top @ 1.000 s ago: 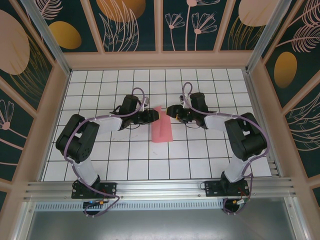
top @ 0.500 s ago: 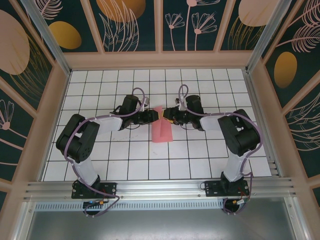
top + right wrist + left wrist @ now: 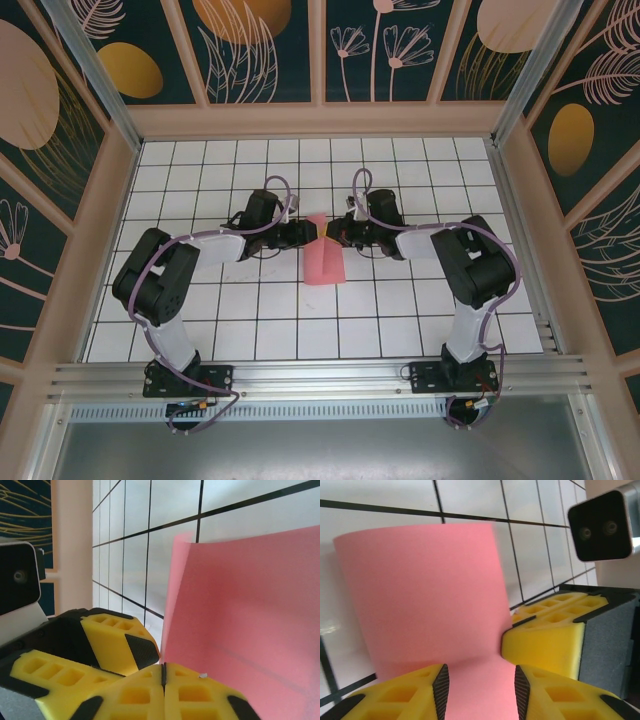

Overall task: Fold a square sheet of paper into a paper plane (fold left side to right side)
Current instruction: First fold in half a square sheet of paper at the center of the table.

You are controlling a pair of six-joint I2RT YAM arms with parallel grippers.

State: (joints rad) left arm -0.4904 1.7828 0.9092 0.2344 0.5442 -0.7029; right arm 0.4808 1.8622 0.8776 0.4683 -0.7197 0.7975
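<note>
At centre, one square sheet of paper (image 3: 322,264): left gripper (image 3: 481,685) spread, right gripper (image 3: 163,672) tight on it.

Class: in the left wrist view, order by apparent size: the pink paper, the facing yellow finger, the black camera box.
1. pink paper
2. facing yellow finger
3. black camera box
Nearness to the lens leaves true sizes unsure.

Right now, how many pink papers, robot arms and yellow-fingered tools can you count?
pink paper: 1
robot arms: 2 (left arm, right arm)
tools: 2 (left tool, right tool)
Total: 5
</note>
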